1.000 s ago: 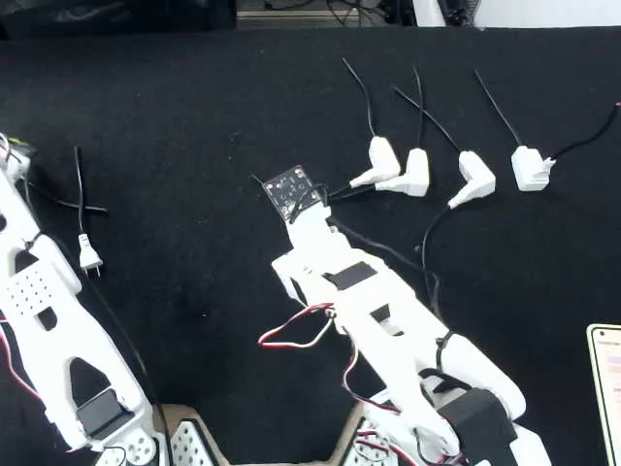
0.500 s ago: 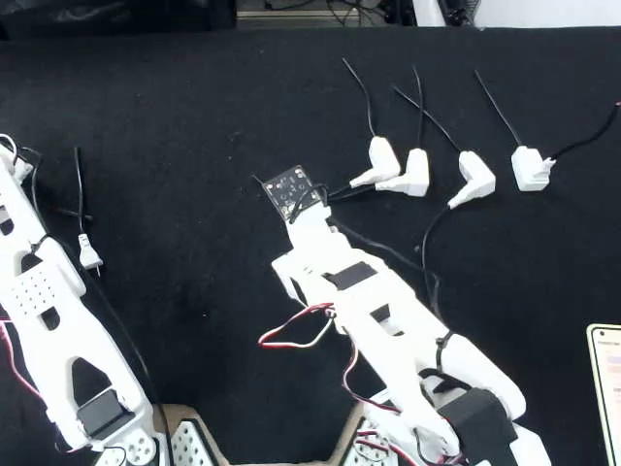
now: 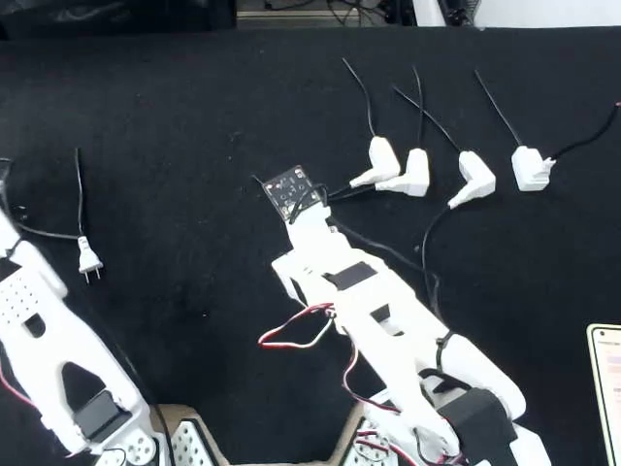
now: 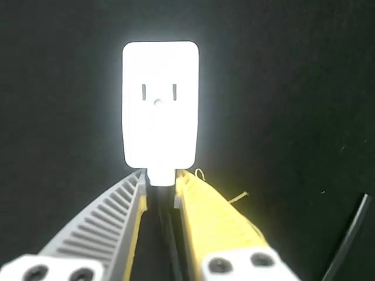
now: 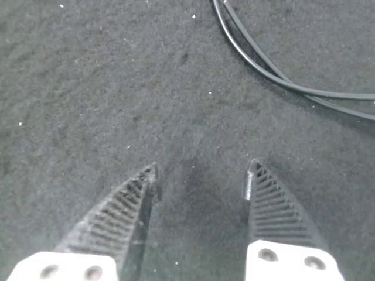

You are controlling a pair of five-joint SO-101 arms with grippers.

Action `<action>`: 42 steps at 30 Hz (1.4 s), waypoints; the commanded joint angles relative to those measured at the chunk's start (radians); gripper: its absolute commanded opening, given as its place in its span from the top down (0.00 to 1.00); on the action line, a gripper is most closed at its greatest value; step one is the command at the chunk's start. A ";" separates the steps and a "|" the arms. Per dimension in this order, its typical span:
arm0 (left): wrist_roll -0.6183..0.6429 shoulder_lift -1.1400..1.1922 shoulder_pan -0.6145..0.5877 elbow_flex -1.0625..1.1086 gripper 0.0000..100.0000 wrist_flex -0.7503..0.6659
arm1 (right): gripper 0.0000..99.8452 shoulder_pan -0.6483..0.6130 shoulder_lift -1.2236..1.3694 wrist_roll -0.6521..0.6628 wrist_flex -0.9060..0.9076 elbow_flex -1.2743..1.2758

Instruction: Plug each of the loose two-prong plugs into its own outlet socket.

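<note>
- Yellow and grey fingers of the left gripper pinch the neck of a white socket (its 2 slots face the camera).
- The right gripper is spread wide over the black table, near 2 black cords.
- A loose plug lies on the table beside the left arm.
- 4 white pieces on cords lie far across the table.

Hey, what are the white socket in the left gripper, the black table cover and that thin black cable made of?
The outlet socket looks like smooth white moulded plastic: even surface, rounded corners, clean slots. The table cover looks like black felt or similar cloth: matte, fuzzy, with lint specks. The cable seems rubber or vinyl sheathed: thin, black, faintly glossy.
</note>
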 commanded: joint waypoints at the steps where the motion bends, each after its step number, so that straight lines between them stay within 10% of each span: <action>1: -0.029 -0.157 -0.047 -0.050 0.97 0.041 | 0.78 -0.012 -0.033 0.009 -0.026 -0.004; 11: -0.299 -0.351 -0.077 -0.044 0.97 0.325 | 0.78 -0.011 -0.070 0.009 0.012 0.007; 29: -0.423 -0.890 -0.208 0.464 0.97 0.324 | 0.78 -0.008 -0.590 0.003 0.221 0.156; 42: -0.427 -1.412 0.196 1.205 0.97 0.318 | 0.78 0.285 -0.817 -0.140 0.285 0.174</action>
